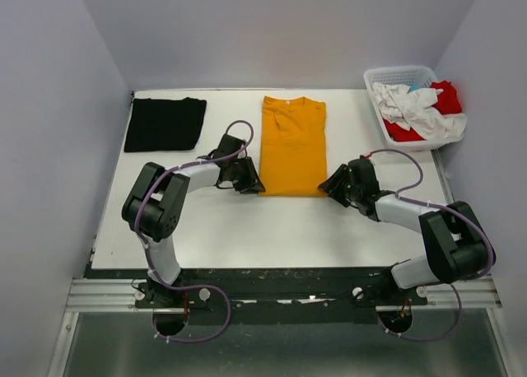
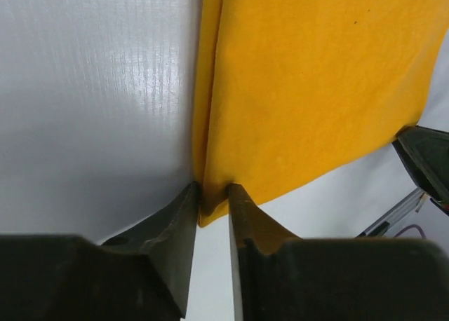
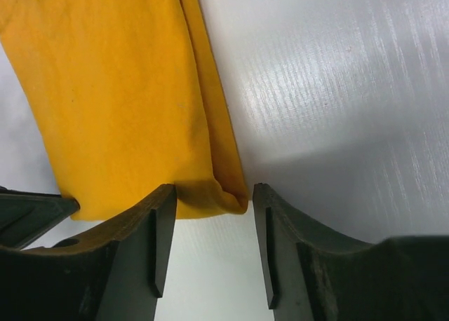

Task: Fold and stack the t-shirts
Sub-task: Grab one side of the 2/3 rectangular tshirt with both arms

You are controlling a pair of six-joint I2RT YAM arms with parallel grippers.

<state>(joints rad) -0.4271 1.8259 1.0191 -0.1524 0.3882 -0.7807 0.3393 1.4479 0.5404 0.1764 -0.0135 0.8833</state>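
Note:
A mustard t-shirt [image 1: 292,146] lies folded into a long strip at the table's middle, collar at the far end. My left gripper [image 1: 251,183] is at its near left corner. In the left wrist view the jaws [image 2: 212,188] pinch that corner of the mustard cloth [image 2: 316,90]. My right gripper [image 1: 329,186] is at the near right corner. In the right wrist view it [image 3: 214,191] stands open around the bunched corner [image 3: 210,198], with a gap at the right finger. A folded black t-shirt [image 1: 165,123] lies at the back left.
A white lattice basket [image 1: 395,71] stands at the back right and holds a crumpled white t-shirt [image 1: 416,109] and a red one [image 1: 449,97]. The white table [image 1: 247,229] ends close behind both arm bases.

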